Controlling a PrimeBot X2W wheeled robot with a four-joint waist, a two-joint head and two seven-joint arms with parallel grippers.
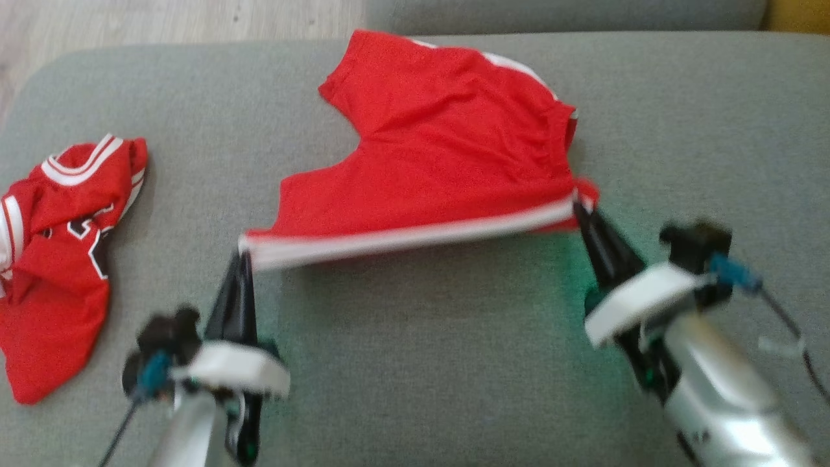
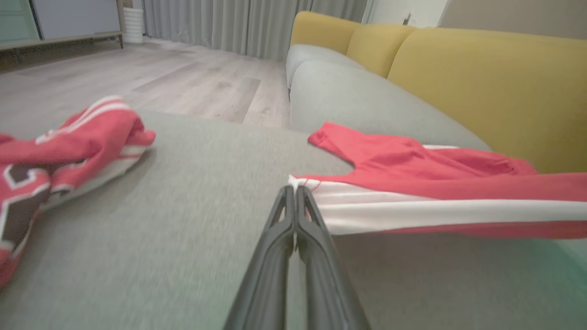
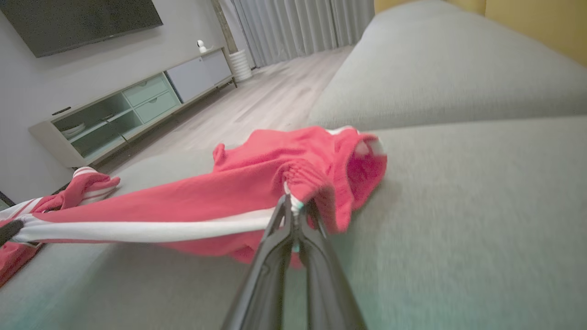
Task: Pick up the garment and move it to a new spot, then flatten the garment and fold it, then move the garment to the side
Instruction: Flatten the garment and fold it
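On the grey cushion (image 1: pixel 421 363), your two grippers hold the red shorts (image 1: pixel 441 162) taut by one striped edge.
Your left gripper (image 1: pixel 243 256) is clamped tight on the leg-hem corner of the white stripe. Your right gripper (image 1: pixel 579 206) is pinched closed on the waistband end of the same stripe. The edge stretches straight between them, lifted just off the cushion. The rest of the shorts trails away from both grippers toward the far side of the cushion and lies on the fabric, with the far leg spread flat. A crumpled red jersey (image 1: pixel 58 259) with white trim lies well apart to your left, beyond the left gripper, touching neither the shorts nor either gripper.
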